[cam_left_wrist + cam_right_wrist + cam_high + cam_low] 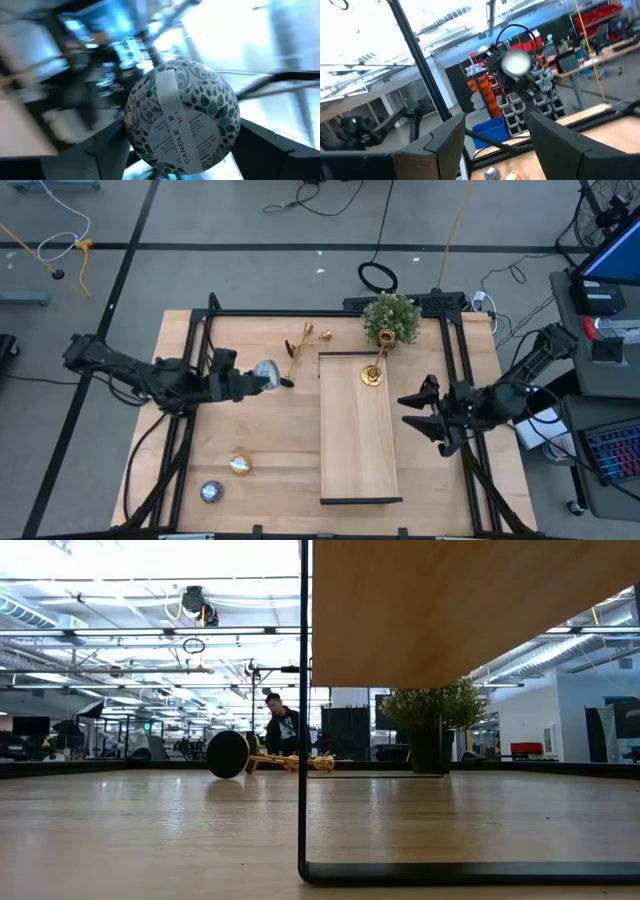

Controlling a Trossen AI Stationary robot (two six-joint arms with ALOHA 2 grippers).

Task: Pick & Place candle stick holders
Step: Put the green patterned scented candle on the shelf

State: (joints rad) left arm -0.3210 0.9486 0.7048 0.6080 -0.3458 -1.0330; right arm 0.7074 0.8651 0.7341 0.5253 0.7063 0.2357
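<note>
High view: the left gripper clamps a round patterned candle tin above the table. The right gripper, fingers parted and empty, hangs beside the wooden tray. One candle stick holder stands on the tray; two others lie nearby on the table.

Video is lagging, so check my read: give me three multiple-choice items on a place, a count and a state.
1. The gold holder nearest the plant is:
A. on the board's far end
B. off the table
C. in the right gripper

2. Small round candles near the front left corner:
A. none
B. two
C. five

3. The left gripper is:
A. empty
B. holding a plant
C. holding a round candle tin

Answers:
1. A, it sits on the board by the plant.
2. B, two discs show.
3. C, the tin sits between its fingers.
</note>
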